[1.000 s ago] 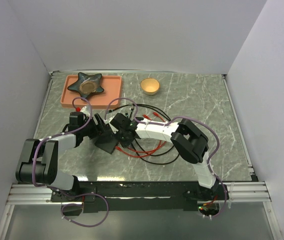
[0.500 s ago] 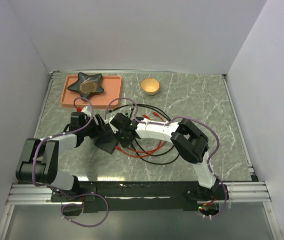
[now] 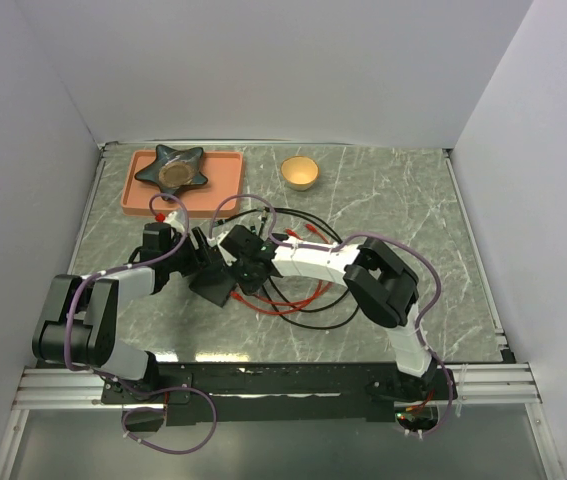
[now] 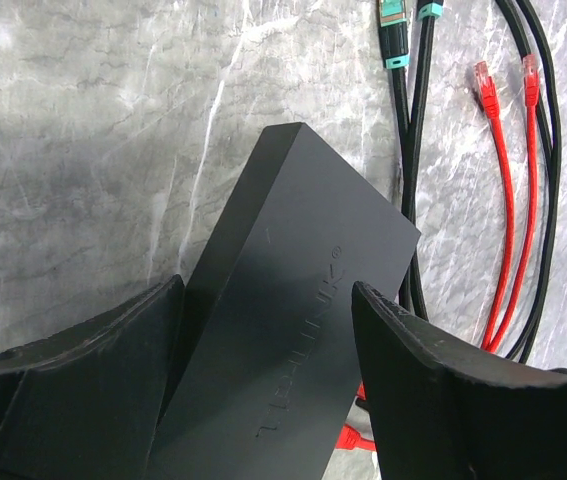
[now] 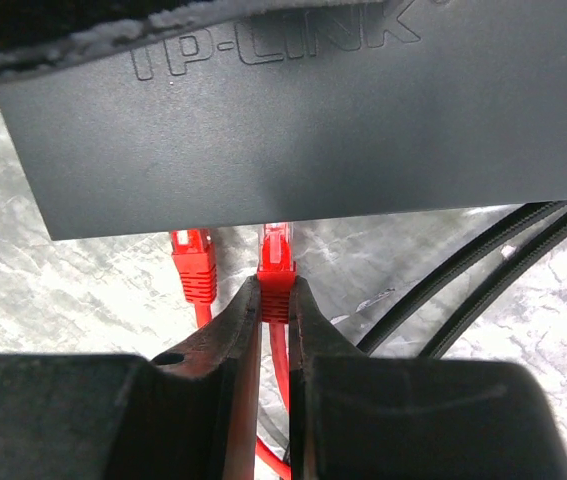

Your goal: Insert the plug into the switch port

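The flat black switch box [image 4: 293,330] lies across the left wrist view, and my left gripper [image 4: 266,290] is shut on its two long sides. In the top view the box [image 3: 213,287] sits mid-table between both grippers. My right gripper [image 5: 275,290] is shut on a red plug [image 5: 276,262], whose clear tip meets the box's near edge [image 5: 293,120]. The switch port itself is hidden under that edge. From above, the right gripper [image 3: 248,270] sits just right of the box and the left gripper [image 3: 203,262] just above it.
A second red plug [image 5: 193,262] lies just left of the held one. Black cables [image 5: 483,270] curve past on the right. Loose red plugs [image 4: 481,75] and teal connectors [image 4: 391,30] lie beyond the box. A pink tray [image 3: 225,185] and yellow bowl [image 3: 300,172] stand at the back.
The left jaws have narrowed a little round the box. Both arms, the box and the held plug stay almost where they were.
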